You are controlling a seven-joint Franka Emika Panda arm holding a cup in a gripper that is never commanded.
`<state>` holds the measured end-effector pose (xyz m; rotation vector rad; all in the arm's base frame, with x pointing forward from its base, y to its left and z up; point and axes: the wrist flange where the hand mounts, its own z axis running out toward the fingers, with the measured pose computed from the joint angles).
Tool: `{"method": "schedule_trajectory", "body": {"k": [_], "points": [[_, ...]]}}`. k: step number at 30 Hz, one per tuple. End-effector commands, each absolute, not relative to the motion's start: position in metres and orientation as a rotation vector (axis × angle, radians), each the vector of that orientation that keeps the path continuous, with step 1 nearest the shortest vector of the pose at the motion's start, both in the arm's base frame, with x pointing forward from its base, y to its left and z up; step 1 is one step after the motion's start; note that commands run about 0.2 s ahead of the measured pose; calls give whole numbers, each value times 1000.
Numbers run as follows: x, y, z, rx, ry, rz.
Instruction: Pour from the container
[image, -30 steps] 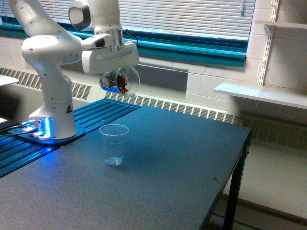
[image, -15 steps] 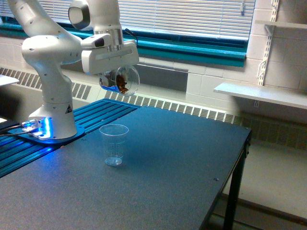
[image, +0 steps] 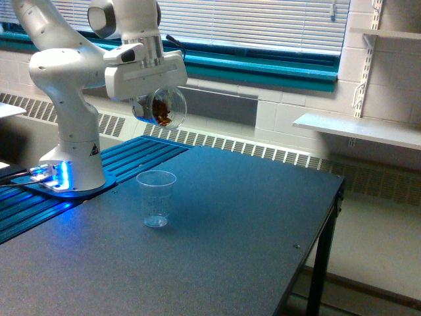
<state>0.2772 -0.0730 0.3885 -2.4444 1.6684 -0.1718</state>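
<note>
Nearest you, the dark table [image: 217,263] runs bare toward its right edge. On it, left of centre, stands the clear plastic cup [image: 156,198], upright and apparently empty, with nothing touching it.

Above and a little behind the cup, well clear of it, hangs the gripper [image: 150,108], clamped on the container [image: 163,108]. You can see the clear rounded jar tipped onto its side, its wide mouth turned toward the exterior view's right, with brown bits gathered low against its wall. Nothing appears to be falling from it.

Your risks, as I judge them:
- The jar sits high over the cup, so bits dropped from there could bounce off the rim or scatter on the table.
- You cannot tell from this one view whether the mouth lies directly over the cup or farther back; if it is off, the pour misses.
- The bits may hold together and then slide out all at once if you tilt further.
- The cup looks light; a knock from the jar on the way down would likely tip it.

Farther left, the arm's white base [image: 72,164] stands on a blue-lit plate. Behind the table run a wall radiator [image: 263,151] and window blinds [image: 263,23], with a white shelf [image: 358,128] at far right. Nothing stands between jar and cup.
</note>
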Motion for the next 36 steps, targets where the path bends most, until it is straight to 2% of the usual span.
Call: {"method": "schedule_trajectory", "body": {"k": [1,23,36], "points": [[271,-71,374,-2428,1674,-114],[270,-81,369,-2361,1706,-83],[273,-65,370,-2335,1688,-63]]}}
